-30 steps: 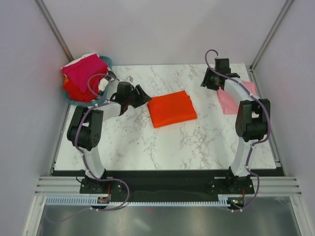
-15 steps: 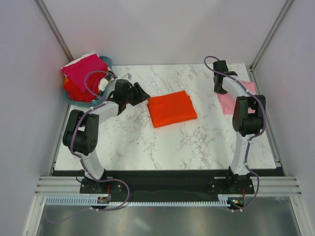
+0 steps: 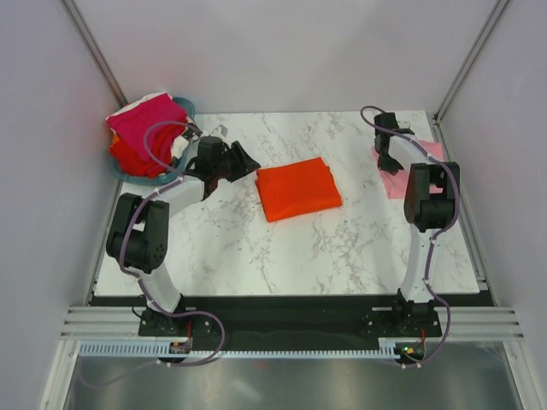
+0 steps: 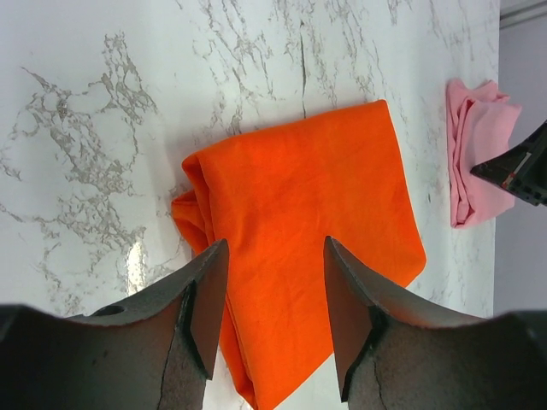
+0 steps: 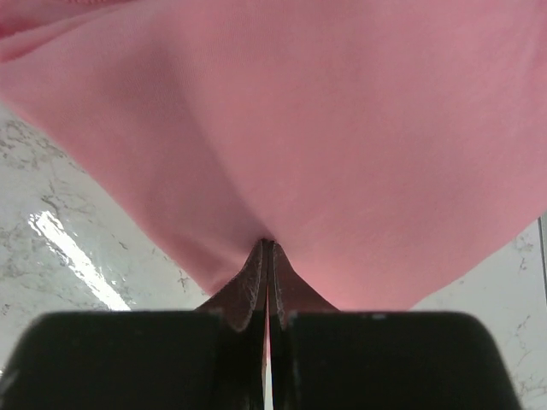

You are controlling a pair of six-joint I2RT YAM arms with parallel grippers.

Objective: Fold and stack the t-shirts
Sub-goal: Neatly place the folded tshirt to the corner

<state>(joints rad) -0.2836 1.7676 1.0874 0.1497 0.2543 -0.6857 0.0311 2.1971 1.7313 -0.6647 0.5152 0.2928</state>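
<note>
my left gripper [image 4: 273, 316] half open, empty, just beside folded orange shirt [image 4: 316, 231] on table [image 3: 256, 248] | my right gripper [image 5: 267, 256] closed tight, pinching edge of pink shirt [image 5: 342, 128] at far right | more shirts [image 3: 145, 124] heaped in basket [image 3: 190, 106]

The left arm [image 3: 152, 231] and the right arm [image 3: 430, 201] are built alike: chunky matte black joint housings joined by pale grey-white tubular links. A thin mauve-grey cable [image 3: 154, 141] runs along each arm in loose loops and trails off by its black base [image 3: 162, 323]. The left claw [image 4: 273, 246] has two dark charcoal fingers [image 4: 201, 316], broad and slightly grainy, each with a flat inner face narrowing toward the tip. The right claw [image 5: 267, 243] has a wide black block behind it and two slim dark fingers [image 5: 248, 290] that taper to fine points.
</note>
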